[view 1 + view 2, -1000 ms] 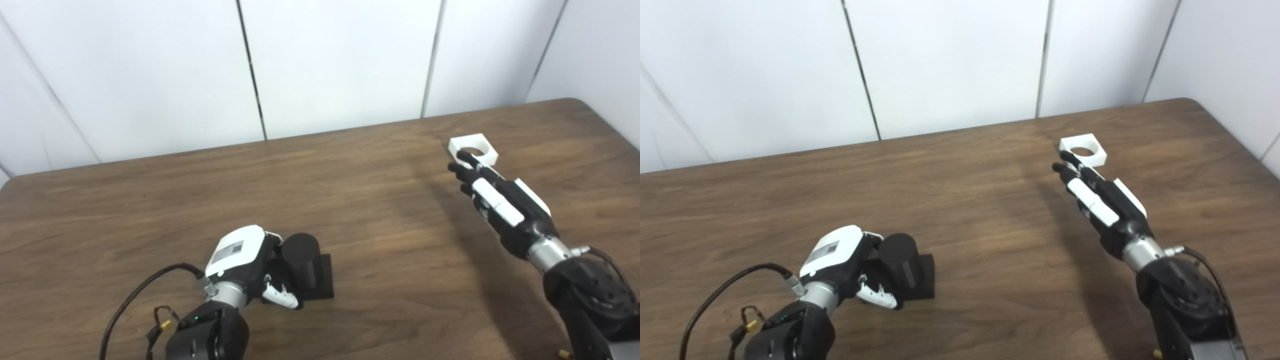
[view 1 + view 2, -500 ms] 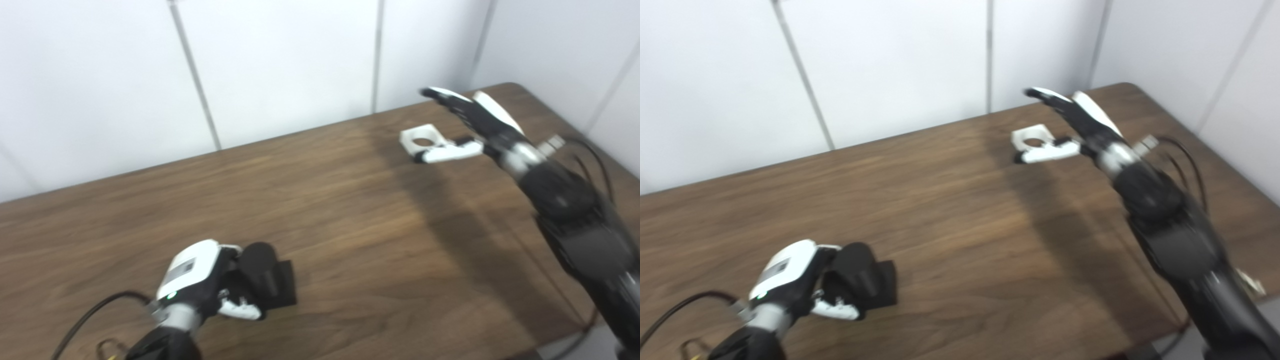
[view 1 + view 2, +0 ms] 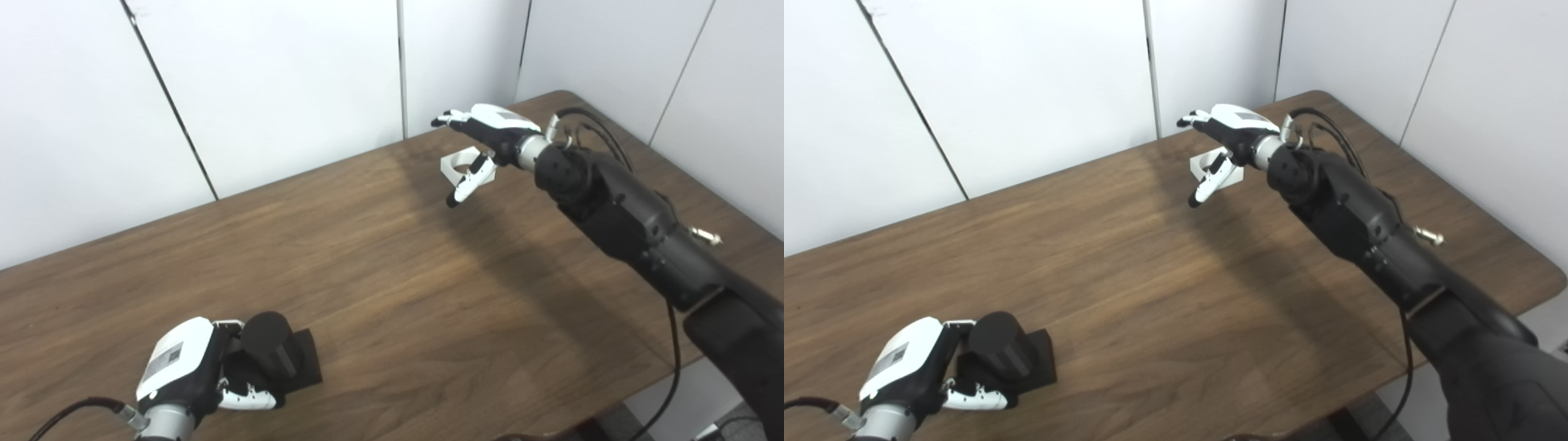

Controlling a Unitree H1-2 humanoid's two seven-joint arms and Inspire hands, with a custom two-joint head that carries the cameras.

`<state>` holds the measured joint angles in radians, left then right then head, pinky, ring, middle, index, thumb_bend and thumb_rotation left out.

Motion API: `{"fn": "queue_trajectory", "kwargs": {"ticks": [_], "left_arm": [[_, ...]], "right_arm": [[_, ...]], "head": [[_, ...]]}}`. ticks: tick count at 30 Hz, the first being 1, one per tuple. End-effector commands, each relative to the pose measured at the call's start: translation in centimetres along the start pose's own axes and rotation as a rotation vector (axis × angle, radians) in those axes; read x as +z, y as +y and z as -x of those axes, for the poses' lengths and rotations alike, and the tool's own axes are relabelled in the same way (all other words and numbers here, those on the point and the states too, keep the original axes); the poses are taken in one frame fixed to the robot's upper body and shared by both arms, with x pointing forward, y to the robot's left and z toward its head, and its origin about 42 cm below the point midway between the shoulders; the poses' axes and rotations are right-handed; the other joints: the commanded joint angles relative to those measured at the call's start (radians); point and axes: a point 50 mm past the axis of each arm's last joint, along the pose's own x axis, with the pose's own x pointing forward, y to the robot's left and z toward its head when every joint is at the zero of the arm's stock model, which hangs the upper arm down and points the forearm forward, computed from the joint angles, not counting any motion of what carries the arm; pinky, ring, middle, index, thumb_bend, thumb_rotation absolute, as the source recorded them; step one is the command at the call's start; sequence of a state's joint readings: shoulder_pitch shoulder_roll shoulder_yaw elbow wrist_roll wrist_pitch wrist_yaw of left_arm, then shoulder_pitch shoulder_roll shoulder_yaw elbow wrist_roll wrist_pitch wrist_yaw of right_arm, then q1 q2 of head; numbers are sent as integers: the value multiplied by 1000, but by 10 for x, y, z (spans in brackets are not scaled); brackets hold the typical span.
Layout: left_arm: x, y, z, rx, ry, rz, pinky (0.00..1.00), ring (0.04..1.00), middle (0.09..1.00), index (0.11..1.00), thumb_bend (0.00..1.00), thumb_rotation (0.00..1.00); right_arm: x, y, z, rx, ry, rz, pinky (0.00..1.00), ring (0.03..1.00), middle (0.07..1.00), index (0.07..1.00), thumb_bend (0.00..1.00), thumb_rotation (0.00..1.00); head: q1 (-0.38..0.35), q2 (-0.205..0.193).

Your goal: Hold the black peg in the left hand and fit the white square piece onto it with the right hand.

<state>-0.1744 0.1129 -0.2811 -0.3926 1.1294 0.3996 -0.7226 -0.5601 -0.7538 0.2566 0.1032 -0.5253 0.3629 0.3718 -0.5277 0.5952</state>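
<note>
Left hand (image 3: 184, 373) curled closed; right hand (image 3: 484, 131) outstretched, fingers spread.

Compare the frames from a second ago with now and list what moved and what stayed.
The camera swung, so the whole scene shifted in the picture. The right hand turned from lying flat, fingertips at the near edge of the white square piece, to arching over it, fingers spread, not yet gripping. The left hand stays wrapped around the black peg, and the piece still lies on the table.
</note>
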Motion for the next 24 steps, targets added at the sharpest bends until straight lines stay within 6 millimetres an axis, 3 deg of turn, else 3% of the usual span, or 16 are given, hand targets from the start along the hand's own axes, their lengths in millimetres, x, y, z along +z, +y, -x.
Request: {"fn": "queue_trajectory", "kwargs": {"ticks": [1, 12, 24], "left_arm": [[-25, -9, 0, -42, 86, -37, 897, 863, 762, 482, 524, 57], [-31, -10, 1, -33, 86, -40, 915, 879, 764, 482, 524, 54], [-29, -12, 6, -22, 82, -45, 899, 863, 757, 481, 524, 55]], "right_arm": [[11, -42, -9, -74, -10, 71, 1000, 1000, 1000, 939, 1000, 224], [17, -42, -48, -37, 47, 149, 1000, 1000, 1000, 925, 1000, 188], [11, -52, -62, 16, 128, 241, 1000, 1000, 980, 914, 997, 194]], "head": [[-11, -5], [-19, -56], [28, -19]]}}
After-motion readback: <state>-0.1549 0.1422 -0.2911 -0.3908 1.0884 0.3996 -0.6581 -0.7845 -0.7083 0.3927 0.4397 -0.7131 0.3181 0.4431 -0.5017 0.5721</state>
